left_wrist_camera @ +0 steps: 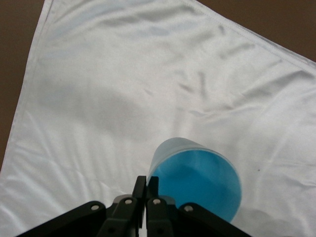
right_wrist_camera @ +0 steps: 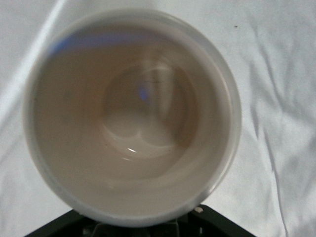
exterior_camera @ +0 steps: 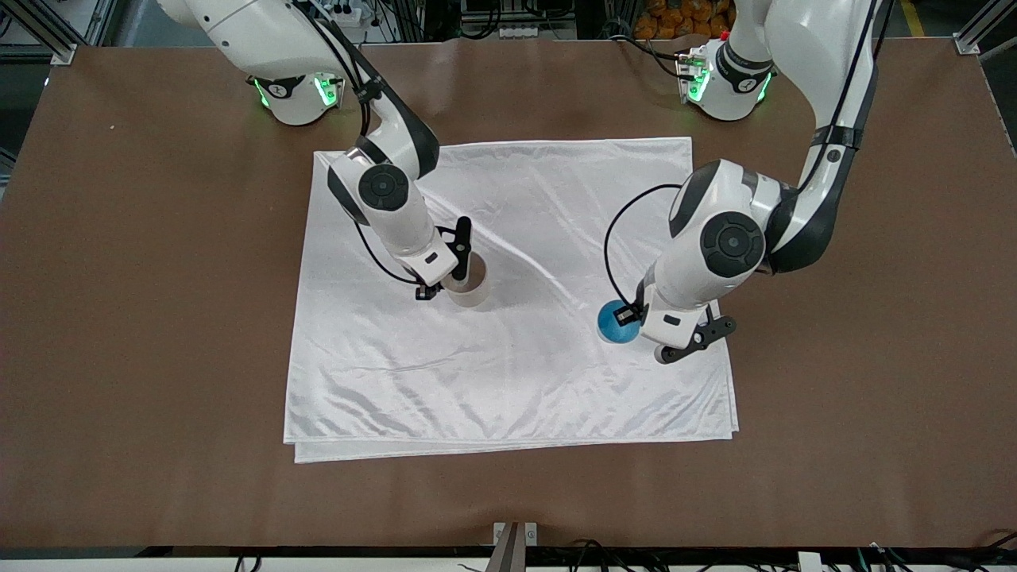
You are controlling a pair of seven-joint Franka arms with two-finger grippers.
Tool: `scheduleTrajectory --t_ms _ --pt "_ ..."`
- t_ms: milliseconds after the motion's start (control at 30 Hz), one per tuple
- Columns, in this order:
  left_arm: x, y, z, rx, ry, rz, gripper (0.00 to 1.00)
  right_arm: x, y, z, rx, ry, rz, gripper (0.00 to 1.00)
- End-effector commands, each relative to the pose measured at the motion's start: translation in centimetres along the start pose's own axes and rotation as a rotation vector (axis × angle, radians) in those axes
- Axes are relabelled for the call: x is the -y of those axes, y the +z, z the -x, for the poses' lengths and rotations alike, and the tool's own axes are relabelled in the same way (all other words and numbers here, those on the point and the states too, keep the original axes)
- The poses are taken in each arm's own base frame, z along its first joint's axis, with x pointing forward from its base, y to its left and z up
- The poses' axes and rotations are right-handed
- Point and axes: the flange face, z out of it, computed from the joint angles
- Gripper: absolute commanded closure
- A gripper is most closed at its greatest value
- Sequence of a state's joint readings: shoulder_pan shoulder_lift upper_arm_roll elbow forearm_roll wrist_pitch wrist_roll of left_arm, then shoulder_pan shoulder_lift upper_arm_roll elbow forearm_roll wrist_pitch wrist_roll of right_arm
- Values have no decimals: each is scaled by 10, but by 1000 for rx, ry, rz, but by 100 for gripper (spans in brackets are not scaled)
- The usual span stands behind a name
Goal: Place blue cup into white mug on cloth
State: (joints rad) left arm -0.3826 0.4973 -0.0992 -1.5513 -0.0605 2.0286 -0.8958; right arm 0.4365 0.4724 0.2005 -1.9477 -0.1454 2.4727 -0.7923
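The blue cup (exterior_camera: 613, 322) is in the air over the cloth, toward the left arm's end. My left gripper (exterior_camera: 629, 316) is shut on its rim, one finger inside and one outside. In the left wrist view the blue cup (left_wrist_camera: 197, 182) looks tilted over the cloth (left_wrist_camera: 98, 98), pinched by the left gripper (left_wrist_camera: 146, 180). The white mug (exterior_camera: 469, 282) stands upright near the cloth's middle, and my right gripper (exterior_camera: 443, 287) is pressed against its side, shut on it. The white mug (right_wrist_camera: 133, 123) fills the right wrist view with its beige inside empty, hiding its handle.
Brown table (exterior_camera: 143, 318) surrounds the cloth on every side. The cloth is wrinkled and folded in layers, with a lower layer showing along its near edge (exterior_camera: 445, 451). Both arms reach in over the cloth from their bases.
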Motion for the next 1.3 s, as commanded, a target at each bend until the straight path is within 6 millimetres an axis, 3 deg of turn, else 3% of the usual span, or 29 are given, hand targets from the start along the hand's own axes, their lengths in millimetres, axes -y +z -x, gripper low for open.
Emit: scheduleTrajectory --t_ms 0,133,333,533,733,933,1067,1167,1267 --pt "-3 -6 12 -16 -59 -22 100 1 16 -19 35 7 13 100" --pt "-10 -12 16 -23 -85 -10 100 12 28 -29 47 13 3 100" --pt "-21 -17 27 -29 -147 1 100 4 32 -37 37 19 9 100" --pt "-32 -11 44 -27 -135 -7 100 8 36 -59 26 -7 15 99" --pt "-47 2 69 -39 -63 -36 100 12 44 -61 36 -14 9 90" --pt "-60 8 91 -98 77 -81 100 13 44 -62 38 -11 9 72" --pt "-61 9 94 -95 131 -84 100 13 42 -63 36 4 12 61" --pt "-66 9 103 -94 163 -84 100 12 39 -62 45 12 7 41" --pt "-69 10 108 -92 170 -83 100 8 33 -61 61 18 0 31"
